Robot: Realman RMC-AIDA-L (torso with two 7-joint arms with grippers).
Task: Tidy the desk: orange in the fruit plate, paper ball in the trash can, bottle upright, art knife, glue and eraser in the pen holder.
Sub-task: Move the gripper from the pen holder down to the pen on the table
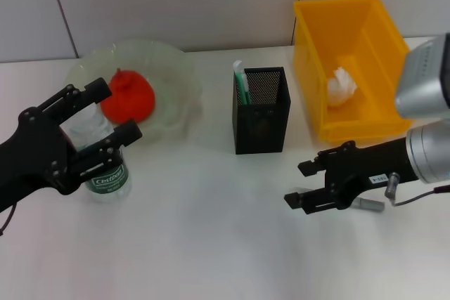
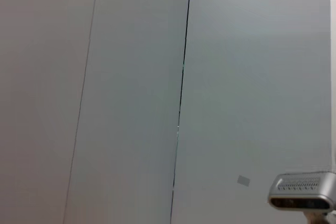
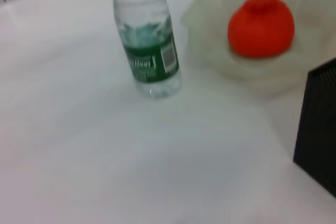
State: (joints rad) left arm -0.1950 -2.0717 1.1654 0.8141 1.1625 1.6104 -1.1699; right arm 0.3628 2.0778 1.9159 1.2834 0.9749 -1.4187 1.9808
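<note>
Head view: mesh black holder [image 1: 261, 110], square and upright, mid-table, with a green-white tube standing in it. Left of holder, glassy wavy plate [image 1: 172, 82] with orange [image 1: 127, 95] inside. Nearer, clear plastic bottle [image 1: 105, 170], green label, upright, long axis vertical, below and beyond spread fingers of left gripper [image 1: 95, 131]; contact unclear. Right of holder, yellow plastic bin [image 1: 351, 61] with crumpled paper ball [image 1: 342, 88]. Right gripper [image 1: 306, 184], open and empty, low over the table, in front of bin.

Left wrist view: mostly blank wall, silver camera-like device at lower right.

Right wrist view: bottle standing upright beside plate with orange.
</note>
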